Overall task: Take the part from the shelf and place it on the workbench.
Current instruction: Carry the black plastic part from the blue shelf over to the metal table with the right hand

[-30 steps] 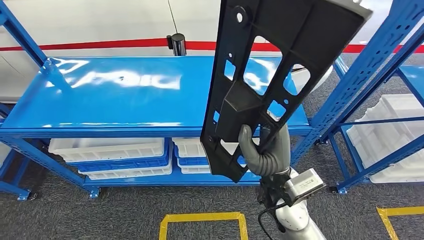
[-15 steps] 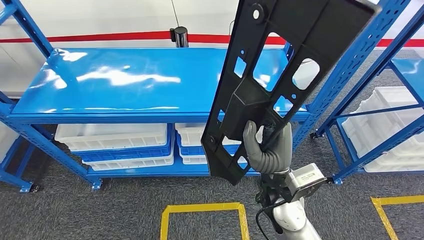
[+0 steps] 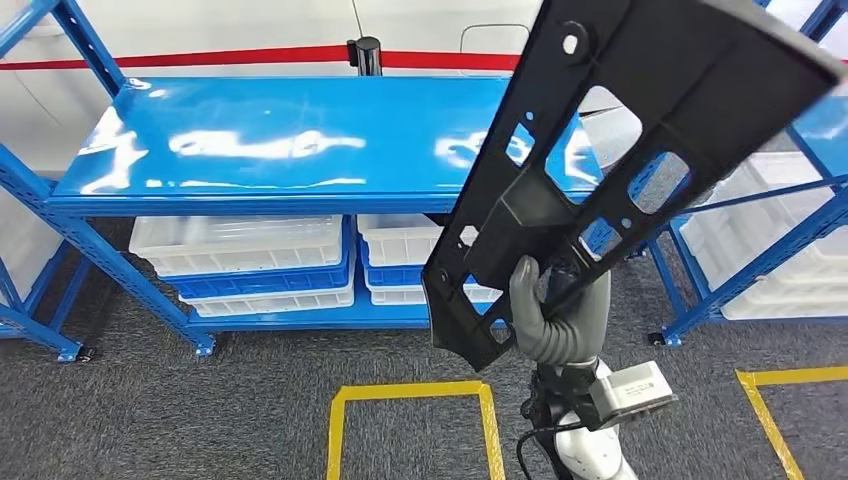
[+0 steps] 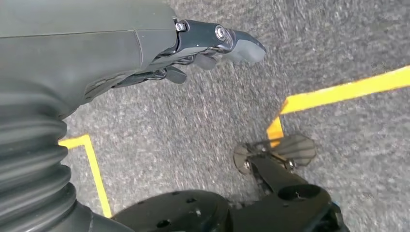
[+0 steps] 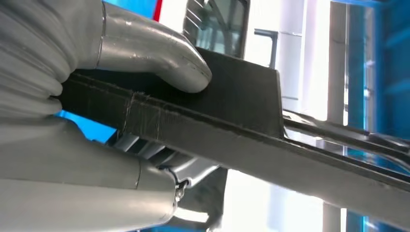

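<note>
Grey carpet floor (image 3: 230, 410) with yellow tape lines (image 3: 410, 392) lies below me. My right hand (image 3: 560, 315) grips the lower end of a long black plastic part (image 3: 620, 150), thumb on one face and fingers on the other; the part rises tilted in front of the blue shelf (image 3: 290, 140). White bins (image 3: 240, 245) sit on its lower level. My left hand (image 4: 145, 53) hangs over the floor, holding nothing, fingers loosely apart.

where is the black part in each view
Head view: part slants from lower centre to the upper right, gripped low by the right hand.
Left wrist view: not in it.
Right wrist view: part runs edge-on across the middle, under the thumb.
Shared landmark: the right hand.
</note>
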### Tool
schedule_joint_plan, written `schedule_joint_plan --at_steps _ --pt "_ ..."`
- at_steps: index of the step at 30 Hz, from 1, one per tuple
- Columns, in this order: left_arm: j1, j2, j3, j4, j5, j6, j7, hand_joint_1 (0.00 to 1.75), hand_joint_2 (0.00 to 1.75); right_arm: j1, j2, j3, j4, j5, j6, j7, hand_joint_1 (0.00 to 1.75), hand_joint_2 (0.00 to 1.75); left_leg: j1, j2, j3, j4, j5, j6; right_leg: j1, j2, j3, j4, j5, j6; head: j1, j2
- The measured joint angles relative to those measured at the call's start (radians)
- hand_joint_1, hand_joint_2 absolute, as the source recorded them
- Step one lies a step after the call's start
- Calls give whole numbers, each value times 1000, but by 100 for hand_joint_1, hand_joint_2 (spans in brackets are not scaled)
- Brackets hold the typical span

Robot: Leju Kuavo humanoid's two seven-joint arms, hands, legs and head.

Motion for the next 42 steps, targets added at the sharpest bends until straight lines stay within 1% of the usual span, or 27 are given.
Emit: schedule_joint_plan --at_steps 2,3,5,6,7,8,9,11,13,14,17,19,21,22,24,26,27,29,31,33,35,36,37,38,39,40,42 --pt "1 0 0 0 -2 -1 0 0 175 11 2 -4 -8 4 0 -6 175 175 3 -1 -7 8 -15 -12 -8 -1 -15 -6 20 -14 2 0" --pt "2 1 0 0 -4 -1 1 0 175 16 3 -5 -10 5 0 -8 175 175 5 -1 -16 34 -50 -17 -14 -1 -23 -9 32 -22 1 0" --pt "4 1 0 0 -6 -2 2 0 175 24 6 -7 -12 9 2 -12 175 175 7 -1 -41 139 -154 -25 -18 -2 -41 -10 52 -32 -2 0" --pt "4 1 0 0 -6 -3 3 0 175 29 7 -9 -13 11 2 -14 175 175 9 -1 -51 202 -190 -29 -18 -3 -51 -8 63 -32 -3 0" --pt "4 1 0 0 -7 -4 3 0 175 32 7 -11 -13 13 3 -15 175 175 11 -1 -53 247 -203 -34 -18 -3 -63 -6 72 -30 -3 0" --pt "4 1 0 0 -7 -4 3 0 175 36 8 -12 -13 15 3 -16 175 175 14 -1 -40 264 -195 -39 -20 -3 -76 -2 81 -26 -3 0" --pt "3 1 0 0 -7 -4 3 0 175 38 8 -13 -13 15 3 -17 175 175 18 -1 -9 244 -173 -43 -22 -3 -90 5 87 -22 -3 0" --pt "2 2 0 0 -7 -4 4 0 175 41 8 -14 -14 16 3 -17 175 175 24 -2 85 131 -145 -51 -25 -3 -117 24 95 -12 -4 0" --pt "-1 1 0 0 -7 -4 4 0 175 42 9 -15 -18 16 3 -18 175 175 23 -7 138 42 -154 -49 -22 -3 -139 42 102 -1 -4 0" --pt "-2 0 0 0 -7 -4 4 0 175 42 9 -15 -19 17 3 -19 175 175 19 -8 140 29 -161 -43 -20 -3 -146 46 107 7 -4 0" --pt "-3 1 0 0 -8 -4 5 0 175 43 9 -16 -22 21 4 -20 175 175 15 -4 115 23 -140 -6 -22 -2 -164 54 109 25 -4 0" --pt "-4 1 0 0 -9 -4 6 0 175 42 8 -19 -24 22 5 -20 175 175 15 -1 90 20 -117 17 -24 0 -198 120 48 17 0 0" --pt "-5 1 0 0 -9 -5 6 0 175 42 8 -22 -25 19 10 -20 175 175 14 0 60 21 -94 25 -24 1 -236 240 -31 7 3 0" --pt "-5 1 0 0 -10 -5 6 0 175 43 8 -22 -25 17 12 -20 175 175 13 1 44 21 -81 25 -24 1 -244 292 -51 9 3 0" --pt "-5 1 1 0 -11 -7 7 0 175 47 8 -24 -25 11 15 -22 175 175 12 2 12 21 -57 22 -24 1 -216 313 -35 25 3 0" --pt "-5 0 1 0 -11 -8 8 0 175 50 8 -27 -26 8 16 -24 175 175 12 2 -14 22 -33 16 -23 1 -123 211 -1 35 3 0" --pt "-5 -1 1 0 -12 -8 8 0 175 51 9 -28 -27 7 15 -25 175 175 11 1 -24 23 -23 11 -20 0 -63 131 -3 30 3 0" --pt "-5 -2 1 0 -12 -8 9 0 175 53 10 -33 -32 6 15 -28 175 175 9 2 -29 17 0 -1 -14 1 7 24 -19 19 2 0" --pt "-3 -2 2 0 -12 -8 9 0 175 59 10 -37 -35 3 15 -31 175 175 10 3 -27 5 21 -15 -13 1 4 7 -13 11 1 0" --pt "0 -1 2 1 -12 -9 10 0 175 65 10 -40 -35 2 15 -32 175 175 14 2 -34 12 1 -25 -20 0 -9 5 7 0 1 0" --pt "3 -1 3 1 -13 -9 10 0 175 70 11 -42 -35 1 14 -33 175 175 16 1 -52 79 -91 -31 -26 -2 -25 3 26 -13 -2 0" --pt "4 -2 3 1 -15 -9 10 0 175 73 11 -44 -36 0 14 -34 175 175 16 0 -61 139 -145 -33 -24 -2 -36 4 35 -17 -4 0" --pt "4 -2 3 1 -18 -9 10 0 175 75 12 -46 -36 0 13 -35 175 175 16 0 -67 200 -180 -35 -23 -2 -46 5 45 -20 -4 0" --pt "4 -2 4 1 -21 -9 10 0 175 77 14 -48 -36 -1 12 -37 175 175 17 -1 -65 248 -192 -37 -22 -3 -57 7 54 -19 -4 0" --pt "4 -2 4 1 -23 -9 10 0 175 79 15 -50 -36 -2 12 -38 175 175 17 -1 -48 263 -177 -39 -22 -3 -69 10 63 -16 -5 0" --pt "3 -2 4 1 -25 -9 10 0 175 81 17 -53 -36 -2 11 -39 175 175 19 0 -14 242 -151 -40 -23 -2 -80 16 70 -12 -5 0" --pt "3 -2 4 0 -28 -9 9 0 175 83 18 -59 -40 -2 10 -40 175 175 19 -2 78 130 -130 -42 -23 -2 -103 33 77 -4 -6 0"
